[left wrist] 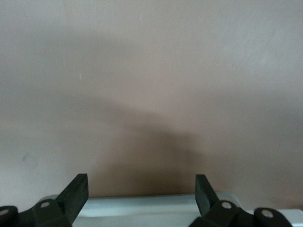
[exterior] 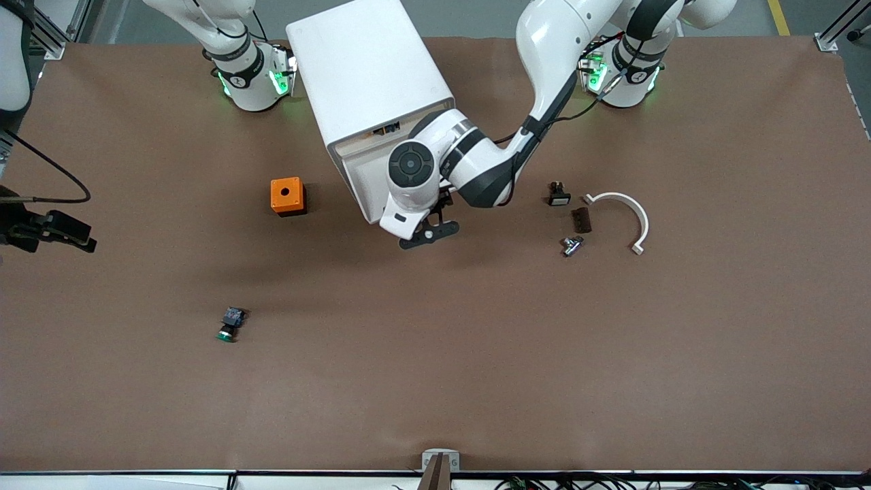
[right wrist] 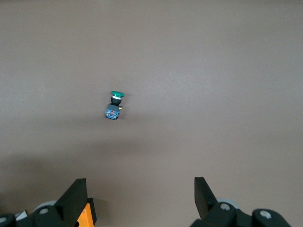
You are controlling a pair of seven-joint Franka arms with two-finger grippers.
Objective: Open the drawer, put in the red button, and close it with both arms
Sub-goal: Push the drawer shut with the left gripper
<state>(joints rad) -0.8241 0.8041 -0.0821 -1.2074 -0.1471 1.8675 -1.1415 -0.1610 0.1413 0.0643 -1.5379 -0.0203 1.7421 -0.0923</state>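
Observation:
The white cabinet (exterior: 367, 75) stands near the robots' bases, its drawer front turned toward the front camera. My left gripper (exterior: 429, 233) is at the foot of that front, open. In the left wrist view (left wrist: 142, 182) a white drawer edge (left wrist: 147, 205) lies between its fingers; I cannot tell which drawer it is. The red button (exterior: 558, 194), small and dark, lies on the table toward the left arm's end. My right gripper (right wrist: 140, 184) is open and empty, up over the table by the orange box (right wrist: 85, 215); it is at the left edge of the front view.
The orange box (exterior: 287, 196) sits beside the cabinet toward the right arm's end. A green-capped button (exterior: 230, 325) (right wrist: 114, 105) lies nearer the front camera. A dark block (exterior: 580, 219), a metal part (exterior: 571, 245) and a white arc (exterior: 622, 218) lie by the red button.

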